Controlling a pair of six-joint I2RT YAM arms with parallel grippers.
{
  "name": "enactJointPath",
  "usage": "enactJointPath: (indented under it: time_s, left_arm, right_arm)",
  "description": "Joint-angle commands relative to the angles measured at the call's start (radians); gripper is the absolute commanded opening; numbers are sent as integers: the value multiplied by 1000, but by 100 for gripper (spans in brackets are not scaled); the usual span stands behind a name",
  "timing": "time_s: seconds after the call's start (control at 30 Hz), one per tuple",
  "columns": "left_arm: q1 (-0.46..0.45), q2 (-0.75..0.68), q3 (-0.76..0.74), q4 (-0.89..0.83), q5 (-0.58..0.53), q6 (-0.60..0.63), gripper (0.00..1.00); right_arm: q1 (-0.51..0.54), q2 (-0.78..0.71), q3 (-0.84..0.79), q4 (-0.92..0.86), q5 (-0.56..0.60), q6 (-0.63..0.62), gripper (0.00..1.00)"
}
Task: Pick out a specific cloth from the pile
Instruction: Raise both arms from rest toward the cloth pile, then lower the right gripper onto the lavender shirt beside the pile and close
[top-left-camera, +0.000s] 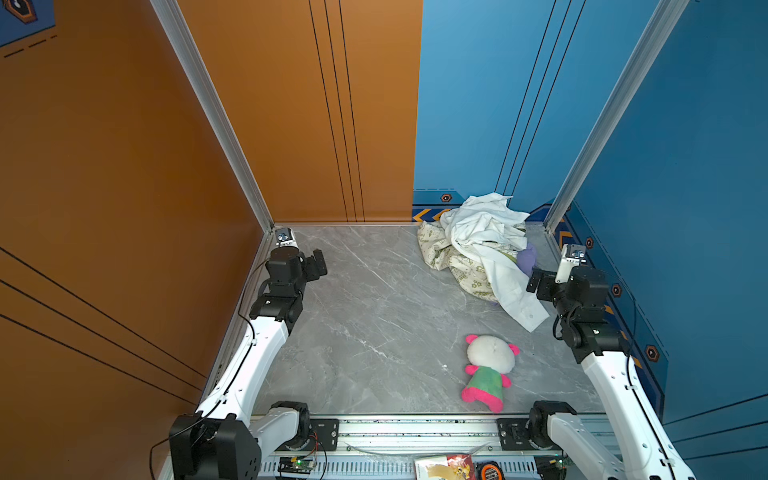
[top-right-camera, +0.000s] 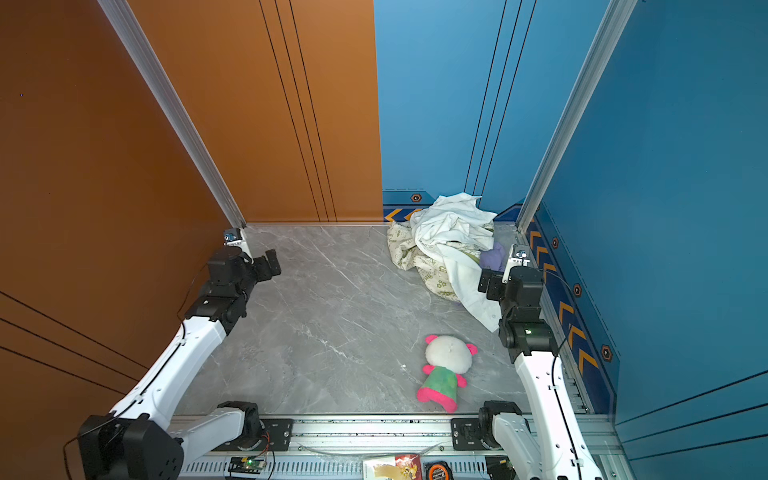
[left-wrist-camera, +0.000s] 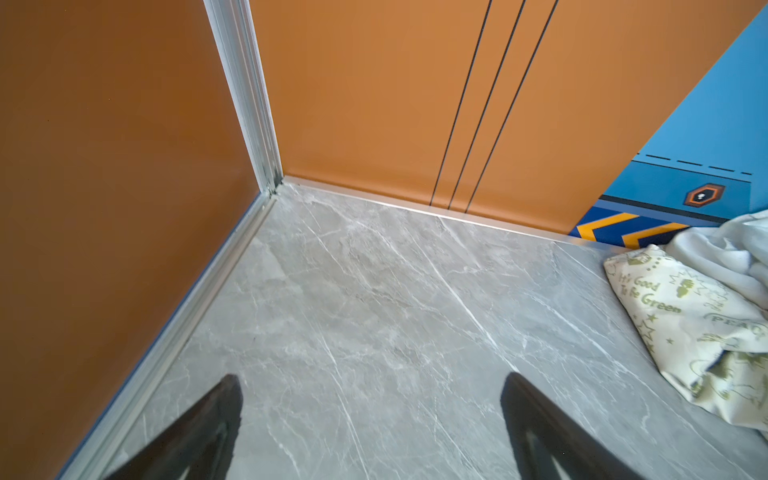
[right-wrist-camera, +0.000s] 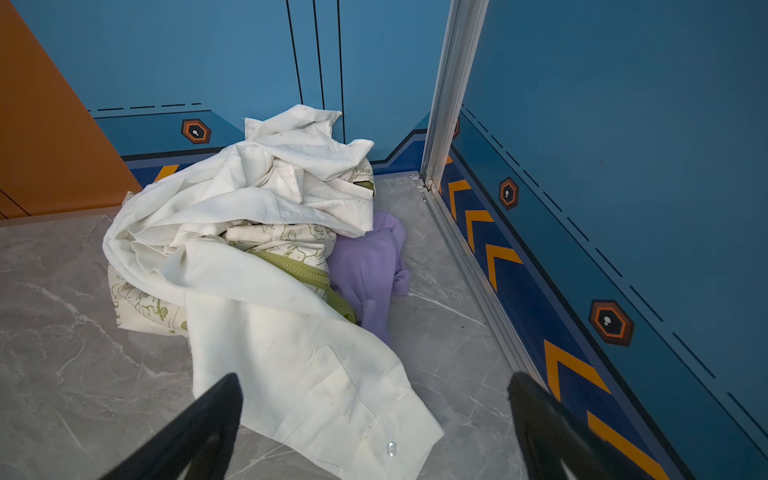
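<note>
The pile (top-left-camera: 478, 245) (top-right-camera: 446, 241) (right-wrist-camera: 249, 208) lies in the far right corner of the grey marble table. A white shirt is draped over a cream cloth with green print (left-wrist-camera: 685, 316). The lavender cloth (top-left-camera: 527, 257) (top-right-camera: 492, 257) (right-wrist-camera: 370, 266) pokes out from under the pile's right side, next to the blue wall, and is mostly covered. My right gripper (top-left-camera: 534, 282) (top-right-camera: 484, 282) (right-wrist-camera: 374, 377) hovers open just in front of the pile, over the shirt's sleeve, with nothing held. My left gripper (top-left-camera: 318, 262) (top-right-camera: 270, 264) (left-wrist-camera: 370, 380) stands open over bare table at the far left.
A pink-and-green plush toy (top-left-camera: 490, 370) (top-right-camera: 446, 370) lies on the table near the front right. Orange walls (top-left-camera: 124, 166) close the left and back, blue walls (top-left-camera: 685, 166) the back right and right. A tape measure (top-left-camera: 490, 471) and a packet (top-left-camera: 444, 467) sit on the front rail.
</note>
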Motion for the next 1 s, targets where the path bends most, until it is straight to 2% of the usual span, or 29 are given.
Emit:
enactJointPath:
  time_s: [0.0, 0.1, 0.2, 0.3, 0.43, 0.63, 0.97]
  left_arm:
    - [-22, 4, 40, -111, 114, -59, 98]
    - [-57, 5, 61, -111, 151, -62, 98]
    - [-99, 4, 74, -115, 192, -54, 98]
    - [-144, 2, 89, -144, 220, -38, 98]
    - [-192, -2, 107, -182, 250, -28, 98]
    - [-231, 4, 110, -184, 277, -51, 98]
    - [-250, 75, 170, -183, 318, -59, 98]
  right_arm:
    - [-75, 65, 74, -123, -109, 57, 100]
    - [-151, 166, 144, -128, -205, 148, 100]
    - [-180, 271, 219, -128, -230, 195, 100]
    - [-188, 368, 282, -128, -239, 218, 96]
    - [-218, 489, 341, -124, -315, 286, 90]
    - [-253, 678, 422, -125, -437, 357, 82]
    - [-282, 955, 560, -132, -531, 517, 70]
